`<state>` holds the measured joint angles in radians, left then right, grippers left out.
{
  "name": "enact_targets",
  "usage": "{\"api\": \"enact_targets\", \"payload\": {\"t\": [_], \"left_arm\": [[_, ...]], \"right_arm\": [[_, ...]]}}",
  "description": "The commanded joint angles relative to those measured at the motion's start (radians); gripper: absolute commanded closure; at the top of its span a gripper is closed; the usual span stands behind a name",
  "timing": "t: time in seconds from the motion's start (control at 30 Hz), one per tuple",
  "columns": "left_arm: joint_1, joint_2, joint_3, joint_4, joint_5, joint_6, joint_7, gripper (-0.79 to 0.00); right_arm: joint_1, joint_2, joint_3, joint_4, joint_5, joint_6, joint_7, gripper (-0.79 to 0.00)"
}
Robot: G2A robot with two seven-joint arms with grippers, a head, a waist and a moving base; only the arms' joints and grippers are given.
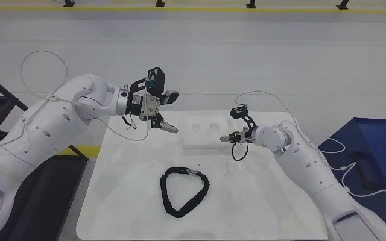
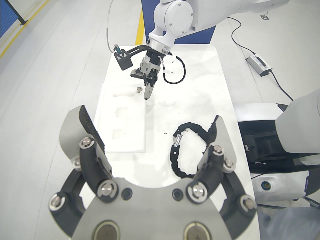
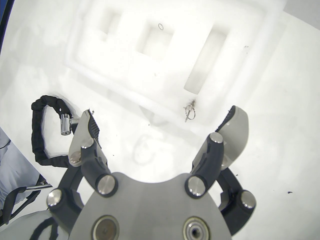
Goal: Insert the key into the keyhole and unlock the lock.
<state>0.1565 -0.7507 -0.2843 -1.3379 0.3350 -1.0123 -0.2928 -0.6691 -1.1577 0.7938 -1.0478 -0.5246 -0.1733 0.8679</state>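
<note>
White foam tray (image 1: 205,135) carries the key (image 3: 190,109) at its 3 o'clock end. It stands up out of the top face beside a recess, with a wire ring on it.

Status: you're at the start. Key not grasped, nothing inserted, and the chain lock (image 1: 184,191) looks like a closed loop.
- Right gripper (image 3: 160,113): over the tray's 3 o'clock end, jaws spread and empty, key just ahead of them. No contact that I can see.
- Left gripper (image 2: 150,113): at the tray's 9 o'clock end, jaws spread, holding nothing.
- Chain lock: on the bench (image 1: 120,205) at 6 o'clock of the tray, apart from both grippers. Its metal cylinder (image 3: 65,126) sits at the loop's 12 o'clock.

Left for you, as I judge it: pick the key, steady the cylinder, line up, insert, turn.

Surface: bench is smooth white with a few dark specks. The tray has three rectangular recesses, with a small ring (image 3: 160,26) in the middle one.

Room: pale floor, yellow line at 12 o'clock, blue cabinet (image 1: 368,129) at 3 o'clock, power brick (image 2: 258,64) on the floor.
</note>
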Motion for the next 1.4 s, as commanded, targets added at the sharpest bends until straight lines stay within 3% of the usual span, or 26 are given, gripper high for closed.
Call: {"api": "enact_targets", "payload": {"t": [0.0,0.23,0.3,0.4,1.0,1.1,1.37], "left_arm": [[0.000,0.000,0.000,0.000,0.000,0.000,0.000,-0.785],[0.000,0.000,0.000,0.000,0.000,0.000,0.000,-0.785],[0.000,0.000,0.000,0.000,0.000,0.000,0.000,-0.785],[0.000,0.000,0.000,0.000,0.000,0.000,0.000,-0.785],[0.000,0.000,0.000,0.000,0.000,0.000,0.000,-0.785],[0.000,0.000,0.000,0.000,0.000,0.000,0.000,-0.785],[0.000,0.000,0.000,0.000,0.000,0.000,0.000,-0.785]], "right_arm": [[0.015,-0.007,-0.011,0.028,0.004,-0.016,0.016,-0.785],[0.074,-0.043,-0.059,0.132,0.011,-0.064,0.036,-0.785],[0.091,-0.055,-0.074,0.162,0.013,-0.069,0.042,-0.585],[0.113,-0.073,-0.093,0.202,0.017,-0.068,0.047,-0.391],[0.182,-0.161,-0.159,0.383,0.011,0.067,0.039,-0.154],[0.191,-0.175,-0.169,0.397,-0.001,0.090,0.039,0.000],[0.204,-0.184,-0.160,0.386,-0.022,0.139,0.043,0.000]]}}
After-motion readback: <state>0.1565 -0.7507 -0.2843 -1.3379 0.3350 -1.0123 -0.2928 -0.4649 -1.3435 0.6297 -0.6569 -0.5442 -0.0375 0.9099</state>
